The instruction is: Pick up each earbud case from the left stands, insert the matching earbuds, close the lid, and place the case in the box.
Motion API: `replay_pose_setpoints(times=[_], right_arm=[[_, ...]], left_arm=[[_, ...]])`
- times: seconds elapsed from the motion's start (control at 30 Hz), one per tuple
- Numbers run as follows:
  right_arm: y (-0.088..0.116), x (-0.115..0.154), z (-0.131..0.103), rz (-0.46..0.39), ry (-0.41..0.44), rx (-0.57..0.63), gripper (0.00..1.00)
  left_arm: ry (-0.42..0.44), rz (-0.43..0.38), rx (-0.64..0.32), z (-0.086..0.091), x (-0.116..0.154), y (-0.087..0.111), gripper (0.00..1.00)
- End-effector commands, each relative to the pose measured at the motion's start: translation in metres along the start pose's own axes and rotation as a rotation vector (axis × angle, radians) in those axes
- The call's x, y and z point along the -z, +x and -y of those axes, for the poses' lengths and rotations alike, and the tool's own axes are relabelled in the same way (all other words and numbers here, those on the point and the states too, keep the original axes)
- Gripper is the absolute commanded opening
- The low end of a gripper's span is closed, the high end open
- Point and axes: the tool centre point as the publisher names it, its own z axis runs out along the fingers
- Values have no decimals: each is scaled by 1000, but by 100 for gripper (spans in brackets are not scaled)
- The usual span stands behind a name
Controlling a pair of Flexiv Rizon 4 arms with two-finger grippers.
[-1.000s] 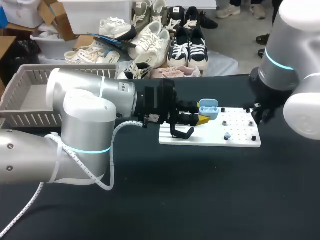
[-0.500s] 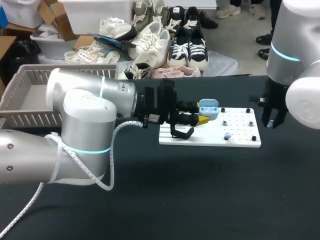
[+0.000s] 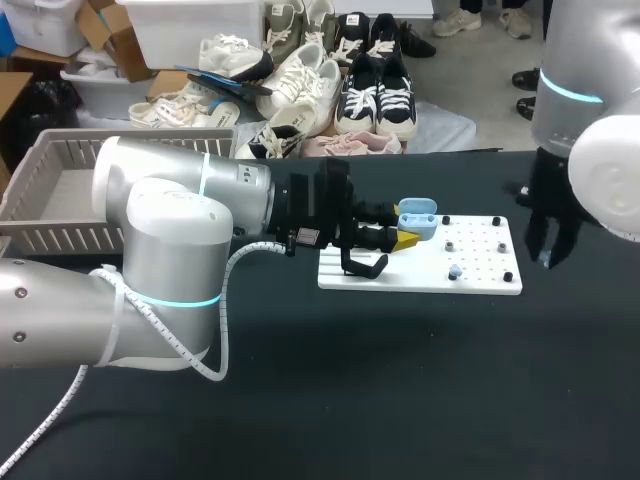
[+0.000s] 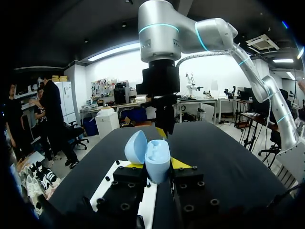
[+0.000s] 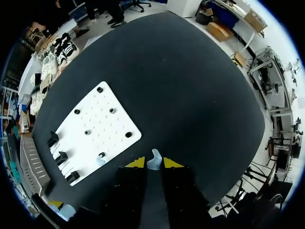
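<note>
Head view: left fingers clamp the open blue earbud case over the white stand board, mid-counter. Grey basket, far-left corner, shows nothing inside. Left wrist: case's sockets visible. Right wrist: right fingers, narrow, pinch a blue earbud. Judged step: carrying the earbud. Next: align earbud over socket.

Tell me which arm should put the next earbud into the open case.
Right: the right claw grips a light-blue earbud, while the left claw holds the open case.
</note>
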Motion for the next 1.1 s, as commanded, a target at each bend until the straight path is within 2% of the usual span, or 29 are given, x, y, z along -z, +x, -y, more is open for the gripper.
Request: replay_pose_setpoints(times=[0.03,0.4,0.67,0.87,1.1], right_arm=[[18,20,-4,19,19,-28,0],[49,75,-27,49,35,-102,0],[65,106,-52,72,19,-94,0],[75,119,-79,94,6,-63,0],[81,121,-106,97,-2,-39,0]], left_arm=[[-5,3,-1,1,0,1,0],[-5,3,-1,1,0,1,0],[-5,3,-1,1,0,1,0],[-5,3,-1,1,0,1,0],[-5,3,-1,1,0,1,0]])
